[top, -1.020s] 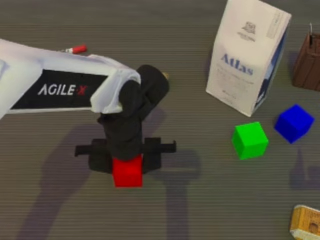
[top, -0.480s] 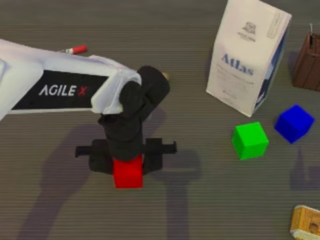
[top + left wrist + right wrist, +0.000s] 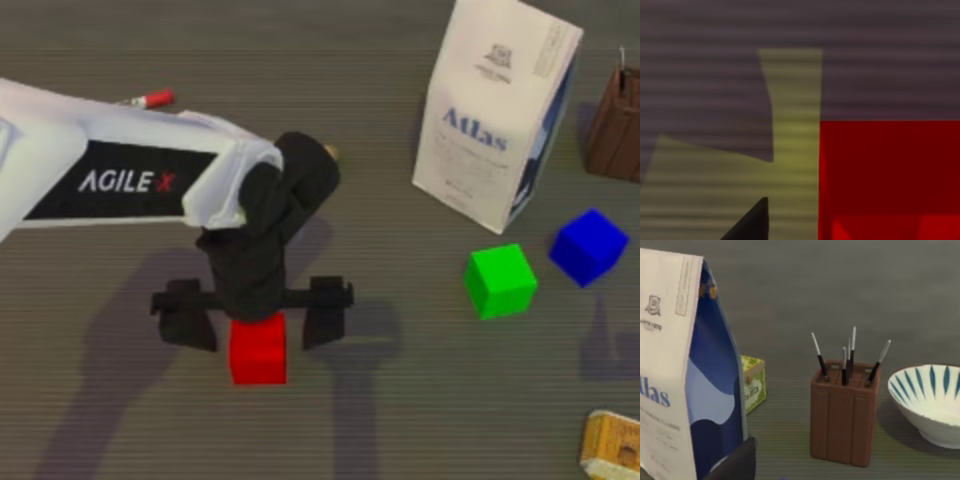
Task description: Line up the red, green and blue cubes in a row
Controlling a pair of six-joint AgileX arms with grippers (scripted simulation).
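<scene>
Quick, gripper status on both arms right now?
Left gripper: open, fingers either side of the red cube, not gripping it.
Right gripper: not in the top view; its state cannot be told.

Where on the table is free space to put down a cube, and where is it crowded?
Bare table lies between the red cube and the green cube, and along the near edge below them. The top view's right side is crowded: Atlas bag, blue cube, brown holder. The left hand stands open around the red cube.
</scene>
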